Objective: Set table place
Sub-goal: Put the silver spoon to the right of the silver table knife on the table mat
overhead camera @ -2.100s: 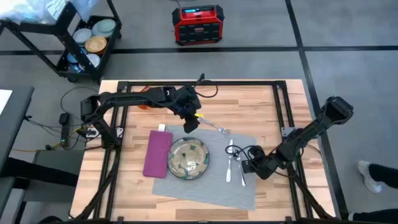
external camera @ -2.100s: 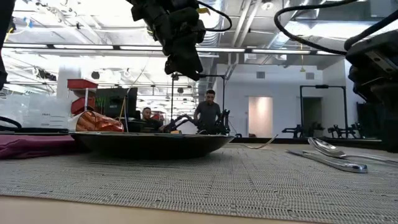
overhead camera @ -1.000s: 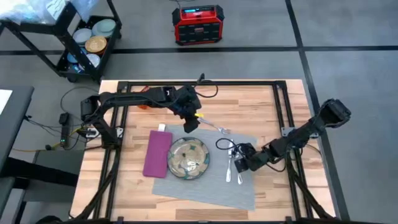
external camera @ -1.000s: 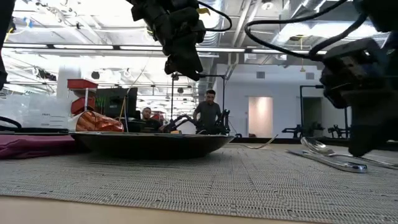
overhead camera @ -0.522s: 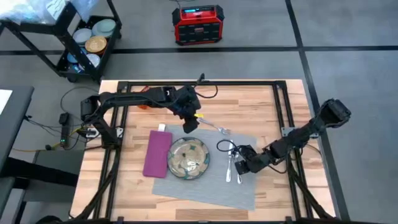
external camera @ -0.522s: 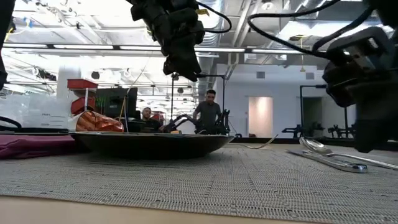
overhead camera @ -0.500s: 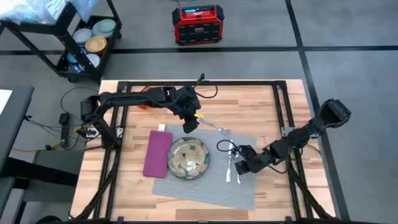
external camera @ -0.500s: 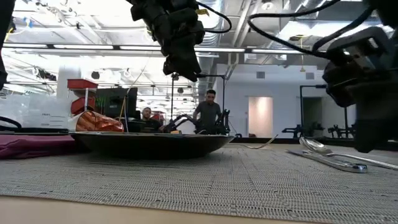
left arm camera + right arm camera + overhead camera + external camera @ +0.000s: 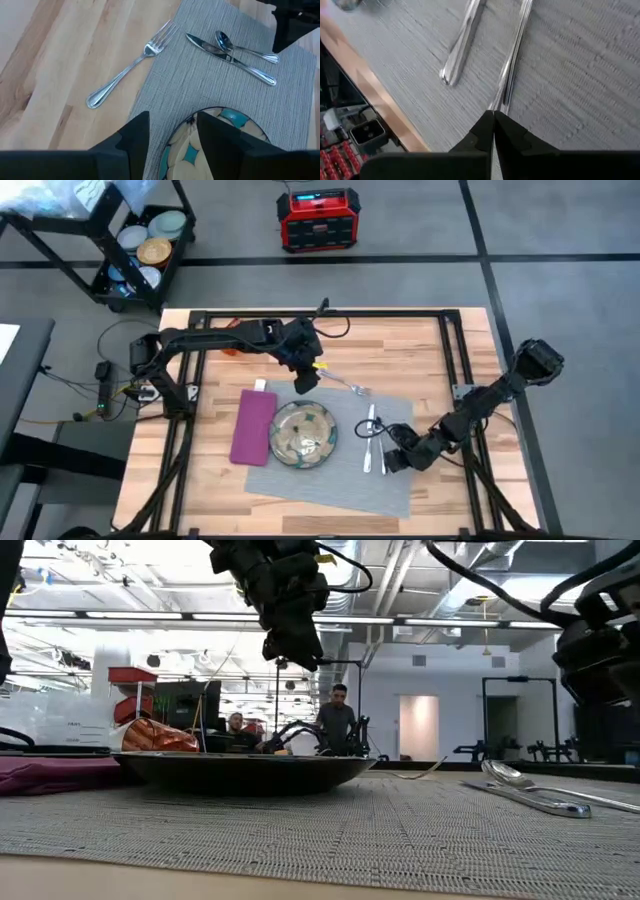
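1. My left gripper (image 9: 306, 383) hangs above the far edge of the plate (image 9: 303, 434), fingers spread, nothing between them. The napkin (image 9: 252, 426) lies beside the plate on its outer side; the fork (image 9: 131, 67) rests just ahead of the fingers, tines on the placemat (image 9: 340, 480), handle out on the table (image 9: 420, 355).
2. My right gripper (image 9: 395, 462) sits low over the placemat's near right part, fingers pinched together at the handle end of the spoon (image 9: 512, 60). The knife (image 9: 462, 42) lies just beside it.
3. I judge this a nudge to square up the cutlery. To do it well I'd keep the closed tips flat on the mat, push slowly, and avoid dragging the knife.
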Tool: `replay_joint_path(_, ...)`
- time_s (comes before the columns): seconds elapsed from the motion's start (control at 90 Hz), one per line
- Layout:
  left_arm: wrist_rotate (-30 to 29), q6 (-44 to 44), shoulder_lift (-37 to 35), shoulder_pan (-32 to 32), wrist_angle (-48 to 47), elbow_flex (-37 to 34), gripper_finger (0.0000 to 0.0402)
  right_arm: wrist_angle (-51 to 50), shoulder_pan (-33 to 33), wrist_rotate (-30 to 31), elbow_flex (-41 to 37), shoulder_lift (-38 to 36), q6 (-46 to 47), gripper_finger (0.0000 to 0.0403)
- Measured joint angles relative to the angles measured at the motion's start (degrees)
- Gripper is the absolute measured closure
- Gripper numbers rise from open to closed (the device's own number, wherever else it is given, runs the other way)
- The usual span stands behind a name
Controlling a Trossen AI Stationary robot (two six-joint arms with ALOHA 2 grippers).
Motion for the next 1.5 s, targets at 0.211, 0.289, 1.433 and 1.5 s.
replay_joint_path(0.211,0.00,0.02,0.00,0.00,0.45,0.00,0.0253,-0.56,-0.36,-4.12,0.02,0.00,-3.63,0.0403)
replay_joint_path(0.289,-0.01,-0.01,0.00,0.00,1.30,0.00,0.0253,-0.28,-1.41,-6.59,0.07,1.13,-5.58,0.0403)
replay_joint_path(1.433,-0.02,0.02,0.00,-0.11,2.49,0.00,0.0253,7.54,-11.93,-17.78,0.04,6.01,-25.54,0.0403)
replay_joint_path(1.5,-0.03,0.02,0.00,-0.11,2.49,0.00,0.0253,7.70,-12.24,-17.78,0.04,6.01,-25.95,0.0403)
